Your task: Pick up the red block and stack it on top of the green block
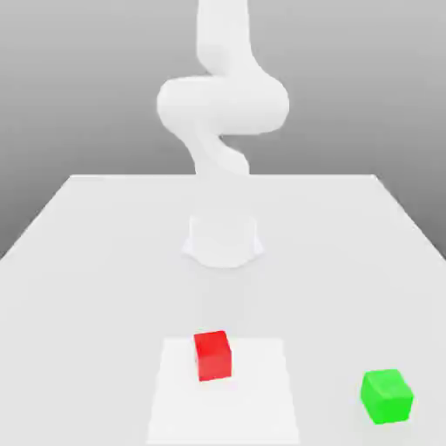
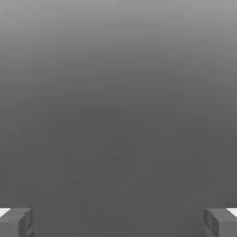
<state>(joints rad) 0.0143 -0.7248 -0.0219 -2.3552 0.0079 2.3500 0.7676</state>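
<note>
Nearest to me in the exterior view sits the green block [image 1: 387, 396], low on the exterior view's right, resting flat on the white table [image 1: 78, 261]. Nothing touches it. A little farther in and toward the middle is the red block [image 1: 212, 354], also sitting flat on the table, well apart from the green one and to its left as that view shows it. The red block rests on a paler square patch [image 1: 261, 392] of the tabletop, near that patch's far edge. Both cubes look about the same size, and each stands alone, one not on the other.

Beyond the red block I see the arm's round white base [image 1: 223, 241] planted near the centre of the table, and above it the white arm [image 1: 222, 100] rising and folding back on itself, its top running out of the picture. It blends into the pale background, so I can't trace its outline with much confidence.

From the hand view I get the gripper [image 2: 118, 222] with its two grey fingertips [image 2: 16, 222] standing at opposite edges of the picture, spread wide, with nothing between them. Behind them is a plain grey surface, and I can't tell from that view what it is.
</note>
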